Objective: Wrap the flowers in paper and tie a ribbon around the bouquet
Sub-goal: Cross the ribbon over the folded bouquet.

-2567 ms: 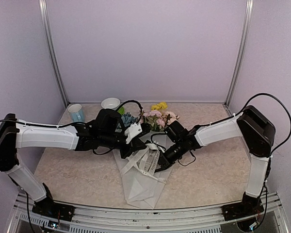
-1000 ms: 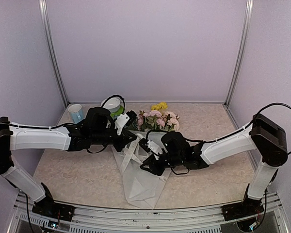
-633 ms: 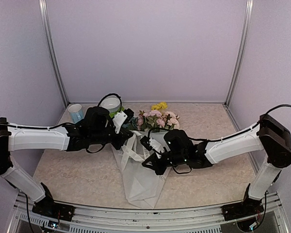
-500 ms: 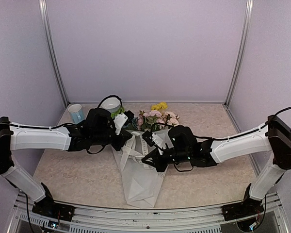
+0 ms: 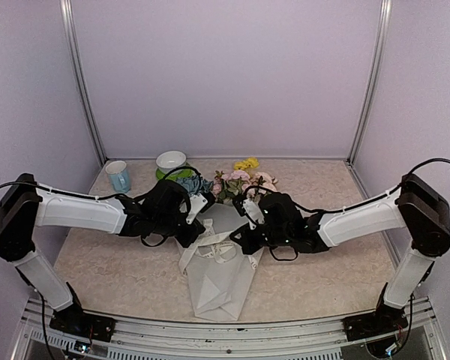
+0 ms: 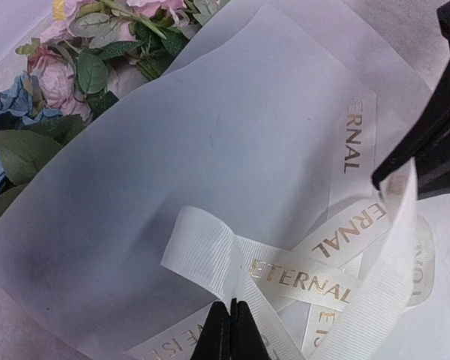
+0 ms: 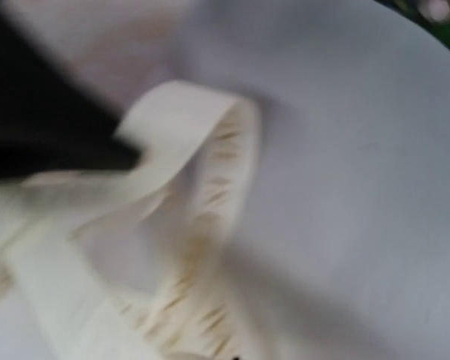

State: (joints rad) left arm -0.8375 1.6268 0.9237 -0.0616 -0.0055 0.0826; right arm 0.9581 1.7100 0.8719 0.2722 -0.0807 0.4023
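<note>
The bouquet lies on the table, its flowers (image 5: 240, 180) pointing to the back and the white paper (image 5: 217, 289) forming a cone toward me. A cream ribbon (image 5: 214, 252) with gold lettering loops across the paper. My left gripper (image 5: 190, 237) is shut on a fold of the ribbon (image 6: 210, 255), its tips (image 6: 230, 315) pressed together. My right gripper (image 5: 236, 240) faces it from the right, shut on another strand of the ribbon (image 6: 394, 225). The right wrist view is blurred and shows a ribbon loop (image 7: 202, 195) on paper, with the left gripper's fingers (image 7: 60, 142) behind it.
A pale blue cup (image 5: 118, 175) and a white bowl (image 5: 171, 160) stand at the back left of the beige table (image 5: 322, 262). Metal frame posts and lilac walls close in the back and sides.
My right gripper has shut on the ribbon and risen toward the back. My left arm has moved nearer and lower over the paper, and the ribbon loops now lie lower across the cone.
</note>
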